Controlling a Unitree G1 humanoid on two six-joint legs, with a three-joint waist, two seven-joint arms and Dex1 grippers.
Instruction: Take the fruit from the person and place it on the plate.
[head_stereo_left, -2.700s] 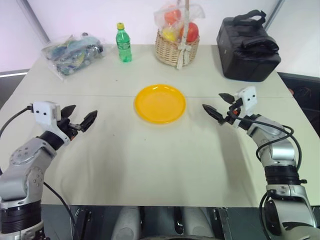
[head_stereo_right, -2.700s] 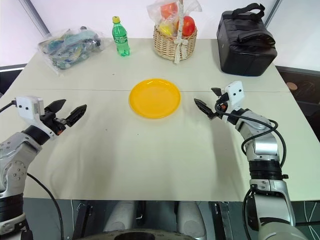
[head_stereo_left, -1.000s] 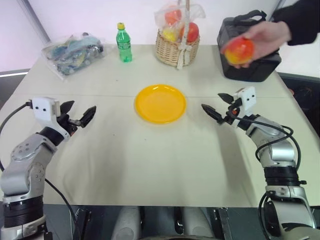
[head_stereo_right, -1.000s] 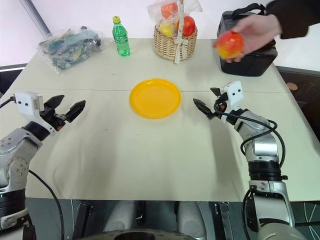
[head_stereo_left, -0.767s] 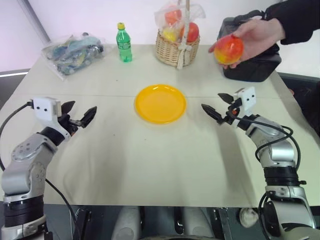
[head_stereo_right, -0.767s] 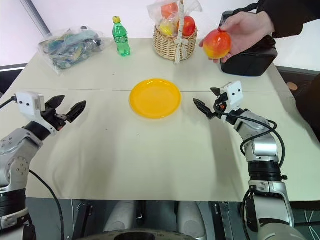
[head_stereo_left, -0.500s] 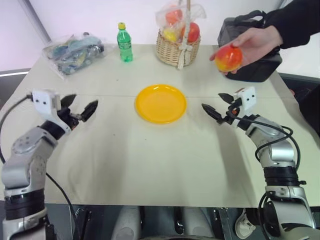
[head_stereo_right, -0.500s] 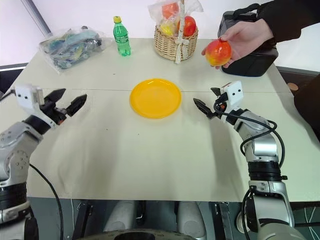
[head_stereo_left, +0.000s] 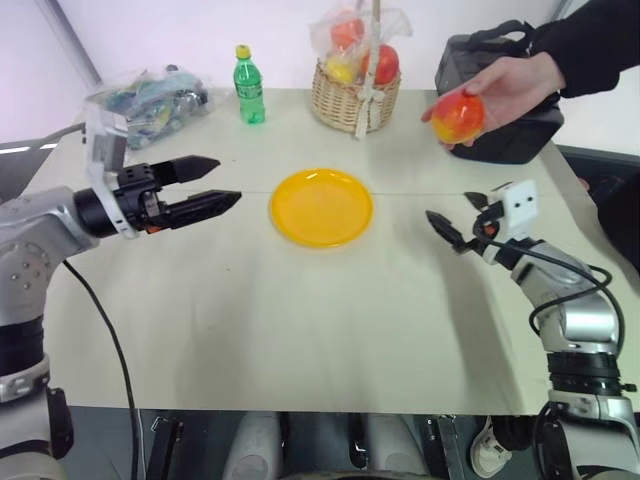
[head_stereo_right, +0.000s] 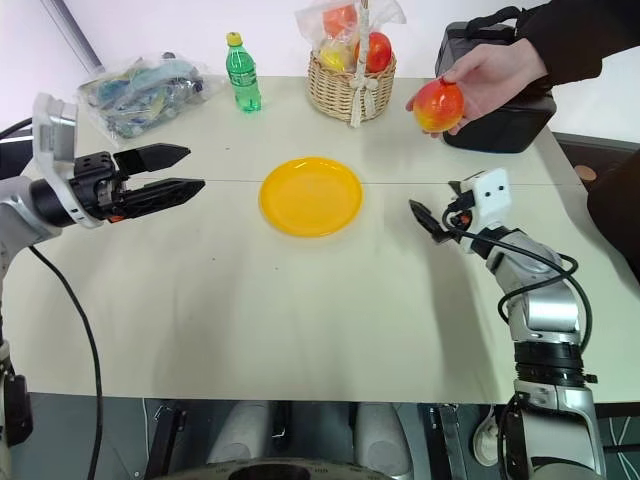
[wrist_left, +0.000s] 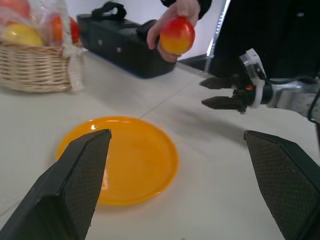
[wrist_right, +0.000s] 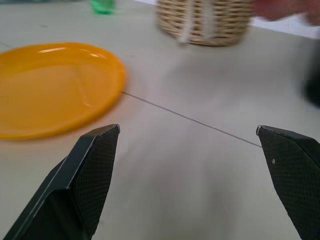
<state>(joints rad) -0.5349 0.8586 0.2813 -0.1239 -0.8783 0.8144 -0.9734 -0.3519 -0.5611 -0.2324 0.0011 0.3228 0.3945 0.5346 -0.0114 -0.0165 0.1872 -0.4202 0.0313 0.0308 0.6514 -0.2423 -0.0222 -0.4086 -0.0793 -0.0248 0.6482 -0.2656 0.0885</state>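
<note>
A person's hand (head_stereo_left: 512, 78) in a black sleeve holds the red and yellow-orange fruit (head_stereo_left: 458, 115) in the air at the far right, in front of the black bag. The yellow-orange plate (head_stereo_left: 321, 207) lies bare in the middle of the table. My left gripper (head_stereo_left: 228, 180) is open, raised over the table left of the plate and pointing right toward it. My right gripper (head_stereo_left: 448, 206) is open and holds nothing, hovering right of the plate, below and nearer than the fruit. The left wrist view looks over the plate (wrist_left: 125, 160) to the fruit (wrist_left: 176, 35) and the right gripper (wrist_left: 202, 93).
Along the far edge stand a wicker basket (head_stereo_left: 355, 92) of wrapped fruit, a green bottle (head_stereo_left: 247, 86), a black bag (head_stereo_left: 497, 115) and a clear bag of items (head_stereo_left: 145, 102) at the far left. The bare table (head_stereo_left: 320, 320) spreads in front of the plate.
The person's hand came in with the fruit and holds it above the far right. My left gripper rose and swung right toward the plate. My right gripper shifted a little to the right.
</note>
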